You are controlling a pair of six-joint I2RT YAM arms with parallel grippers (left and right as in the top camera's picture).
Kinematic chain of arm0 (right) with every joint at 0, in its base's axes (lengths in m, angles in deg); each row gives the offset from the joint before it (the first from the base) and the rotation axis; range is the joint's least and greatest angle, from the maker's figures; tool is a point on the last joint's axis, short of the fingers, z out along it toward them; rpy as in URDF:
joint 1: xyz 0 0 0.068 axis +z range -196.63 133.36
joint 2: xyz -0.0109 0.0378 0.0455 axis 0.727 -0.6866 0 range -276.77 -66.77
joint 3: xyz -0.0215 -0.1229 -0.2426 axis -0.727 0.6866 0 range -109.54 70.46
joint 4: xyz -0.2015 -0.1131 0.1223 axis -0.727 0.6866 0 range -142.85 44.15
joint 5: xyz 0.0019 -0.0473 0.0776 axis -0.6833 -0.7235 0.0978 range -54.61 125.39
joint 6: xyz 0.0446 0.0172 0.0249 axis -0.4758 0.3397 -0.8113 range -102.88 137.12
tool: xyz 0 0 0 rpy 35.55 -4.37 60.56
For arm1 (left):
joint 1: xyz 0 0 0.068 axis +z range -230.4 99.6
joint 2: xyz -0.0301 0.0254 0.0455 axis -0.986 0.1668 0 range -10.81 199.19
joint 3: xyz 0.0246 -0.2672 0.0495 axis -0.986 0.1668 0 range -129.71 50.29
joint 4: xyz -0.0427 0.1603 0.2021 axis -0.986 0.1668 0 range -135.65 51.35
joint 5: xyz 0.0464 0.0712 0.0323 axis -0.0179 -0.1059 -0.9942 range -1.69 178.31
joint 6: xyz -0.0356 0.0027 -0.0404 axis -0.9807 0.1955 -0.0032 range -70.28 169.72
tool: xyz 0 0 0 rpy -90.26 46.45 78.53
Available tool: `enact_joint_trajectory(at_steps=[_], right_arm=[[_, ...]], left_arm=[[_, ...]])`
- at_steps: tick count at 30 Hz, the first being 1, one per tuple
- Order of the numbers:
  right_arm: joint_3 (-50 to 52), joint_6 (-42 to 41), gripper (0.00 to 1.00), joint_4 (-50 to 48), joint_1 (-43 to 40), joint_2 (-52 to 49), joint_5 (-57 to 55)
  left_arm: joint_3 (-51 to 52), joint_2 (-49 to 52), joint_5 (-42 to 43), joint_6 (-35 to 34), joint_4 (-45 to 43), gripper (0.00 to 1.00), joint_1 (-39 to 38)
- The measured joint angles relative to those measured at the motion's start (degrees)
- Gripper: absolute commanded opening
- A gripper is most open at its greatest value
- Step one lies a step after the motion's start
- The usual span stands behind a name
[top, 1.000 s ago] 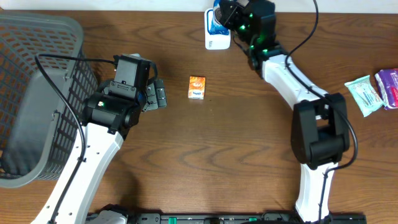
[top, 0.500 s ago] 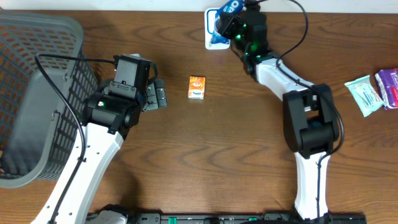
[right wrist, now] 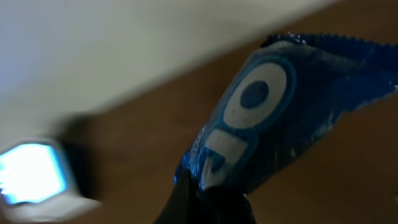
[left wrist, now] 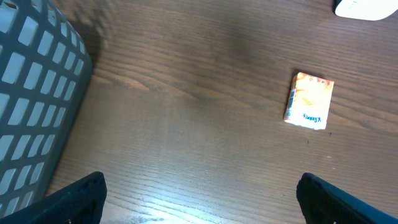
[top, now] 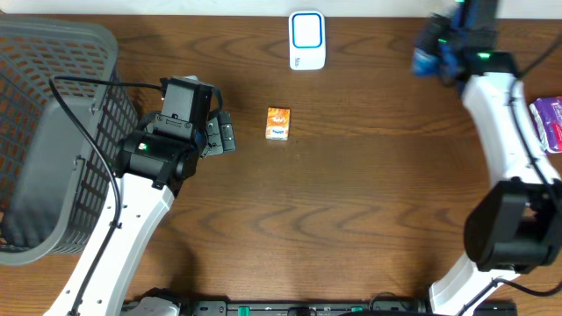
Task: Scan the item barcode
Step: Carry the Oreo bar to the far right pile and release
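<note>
Pinches a blue foil packet in the right gripper, jaws closed right down on the packet's lower edge, dark fingertips just showing at 6 o'clock of the right wrist view. Holds it off the wooden table, out around 2 o'clock in the overhead view, blurred there. Shows white oval and letter marks on the packet face; no barcode readable. White barcode scanner with blue-rimmed face at 12 o'clock of the table, lying flat, well apart from the packet, which hangs off at the scanner's 3 o'clock. Same scanner as a blurred bright patch at 8 o'clock of the right wrist view. Left gripper at about 10 o'clock of table centre, jaws spread wide, gripping nothing, both fingers at the bottom corners of the left wrist view with bare wood between. Small orange packet flat on the table just toward 12 o'clock of centre, at the left gripper's 3 o'clock, near but not touching. Grey mesh basket at 9 o'clock. Purple pack at 3 o'clock by the table edge, partly behind the right arm.
</note>
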Motion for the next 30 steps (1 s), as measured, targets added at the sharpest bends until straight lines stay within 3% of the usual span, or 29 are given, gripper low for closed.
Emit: enact_joint_trajectory(at_steps=[5,9,12,15,21,23,24,27,30], right_arm=[[0.04,6.47,0.03,7.82,-8.35,-2.29,-3.56],[0.07,9.11,0.44,9.94,-14.16,-4.79,-4.63],[0.07,10.25,0.6,11.52,-17.79,-6.45,-5.01],[0.09,10.93,0.65,12.9,-19.85,-7.17,-5.25],[0.09,10.95,0.66,15.98,-20.37,-7.19,-3.02],[0.09,10.95,0.68,17.22,-20.24,-6.88,1.51],[0.09,10.93,0.87,17.88,-20.15,-6.62,4.04],[0.09,10.84,0.99,20.79,-19.41,-5.05,15.67],[0.09,11.19,0.99,25.18,-17.27,-3.39,29.9]], left_arm=[[0.0,0.0,0.0,0.0,-0.02,0.98,0.0],[0.0,0.0,0.0,0.0,-0.02,0.98,0.0],[0.0,0.0,0.0,0.0,-0.04,0.98,0.0],[0.0,0.0,0.0,0.0,-0.02,0.98,0.0],[0.0,0.0,0.0,0.0,-0.02,0.98,0.0],[0.0,0.0,0.0,0.0,-0.02,0.98,0.0],[0.0,0.0,0.0,0.0,-0.02,0.98,0.0],[0.0,0.0,0.0,0.0,-0.02,0.98,0.0],[0.0,0.0,0.0,0.0,-0.02,0.98,0.0]])
